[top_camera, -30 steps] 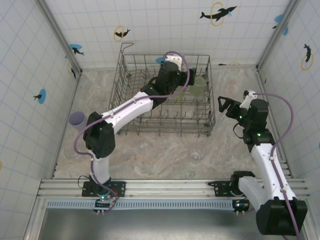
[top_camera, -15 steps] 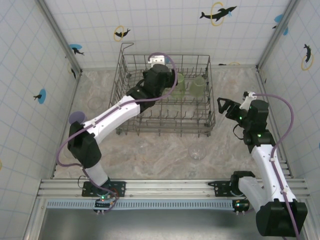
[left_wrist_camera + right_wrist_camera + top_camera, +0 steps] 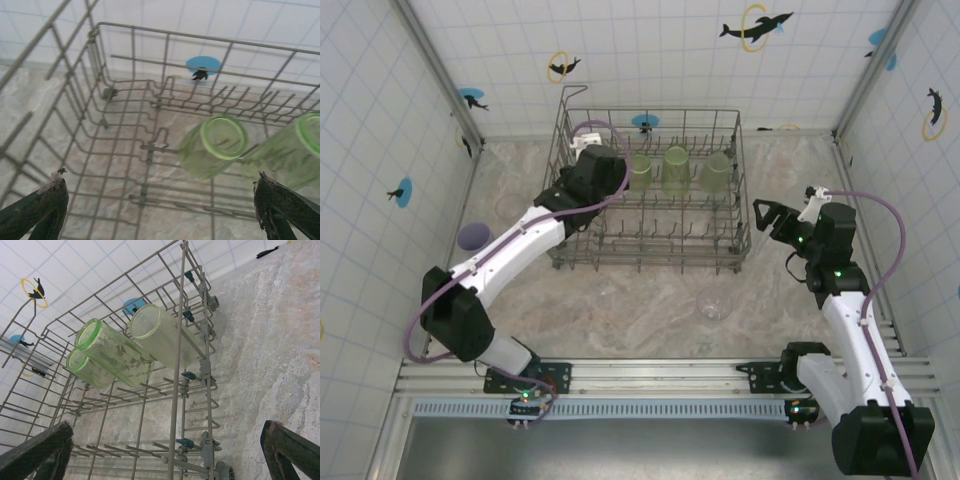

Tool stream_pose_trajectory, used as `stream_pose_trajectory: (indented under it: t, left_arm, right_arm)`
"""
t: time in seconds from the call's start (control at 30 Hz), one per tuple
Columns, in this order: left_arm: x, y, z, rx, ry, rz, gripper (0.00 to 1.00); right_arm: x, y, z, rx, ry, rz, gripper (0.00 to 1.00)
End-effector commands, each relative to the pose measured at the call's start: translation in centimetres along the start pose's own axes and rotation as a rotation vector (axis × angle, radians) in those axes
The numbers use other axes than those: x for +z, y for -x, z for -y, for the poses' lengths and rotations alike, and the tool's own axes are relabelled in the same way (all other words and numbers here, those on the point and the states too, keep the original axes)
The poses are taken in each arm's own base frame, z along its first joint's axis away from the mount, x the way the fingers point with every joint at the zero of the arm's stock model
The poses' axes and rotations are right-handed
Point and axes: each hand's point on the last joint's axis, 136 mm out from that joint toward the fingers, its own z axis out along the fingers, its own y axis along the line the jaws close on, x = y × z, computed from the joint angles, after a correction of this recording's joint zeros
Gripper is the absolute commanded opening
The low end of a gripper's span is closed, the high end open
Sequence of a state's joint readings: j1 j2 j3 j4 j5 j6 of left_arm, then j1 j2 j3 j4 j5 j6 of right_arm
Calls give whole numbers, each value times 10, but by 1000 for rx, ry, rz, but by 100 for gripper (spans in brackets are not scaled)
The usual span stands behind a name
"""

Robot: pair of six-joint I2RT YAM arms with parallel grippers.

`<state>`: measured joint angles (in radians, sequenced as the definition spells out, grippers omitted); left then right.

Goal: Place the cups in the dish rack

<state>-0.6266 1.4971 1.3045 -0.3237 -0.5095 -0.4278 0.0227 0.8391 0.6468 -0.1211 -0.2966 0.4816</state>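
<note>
Overhead, the dish rack [image 3: 650, 265] is seen standing on the marbled worktop [image 3: 650, 310], towards the far wall. Three green tumblers [image 3: 676, 170] are lodged in a row along its far half, side by side. The left claw [image 3: 585, 148] is held over the rack's far left corner, just beside the leftmost tumbler; nothing is gripped by it. The right claw [image 3: 767, 215] is held just outside the rack's right wall, its jaws spread and empty. A lavender tumbler [image 3: 473, 237] is found on the worktop near the left wall, well apart from the rack. A clear glass [image 3: 714, 306] is noted on the worktop in front of the rack's near right corner.

At the left wrist, both fingers [image 3: 35, 210] of the left claw are set wide apart at the lower corners, with nothing between them but the rack's wire floor [image 3: 150, 145]. Two green tumblers [image 3: 212, 147] are seen to the right, tilted on the tines, mouths turned to the camera.

At the right wrist, the right claw's fingers [image 3: 292, 450] are likewise spread wide and bare. The rack's side wall [image 3: 176, 365] is viewed from outside, and all three green tumblers [image 3: 115, 355] are seen leaning together behind it, the paler one nearest that wall.
</note>
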Motion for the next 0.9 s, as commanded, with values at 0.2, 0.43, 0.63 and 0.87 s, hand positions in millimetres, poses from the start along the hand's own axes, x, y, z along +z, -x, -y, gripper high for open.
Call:
stream_pose_trajectory:
  t: [0.2,0.43,0.63,0.87]
  left_arm:
    - [-26,-16,-83,-65,161,-18,97]
    - [-35,-23,-124,-88,250,-39,97]
    - [-39,-25,-152,-118,310,-56,97]
    - [-46,-19,-164,-168,303,-51,97]
  right_arm:
    - [0,-21,4,-10,12,-42,100]
    - [5,-25,4,-7,25,-58,100]
    - [7,-27,3,-9,31,-68,100]
    - [11,-28,3,-8,39,-80,100]
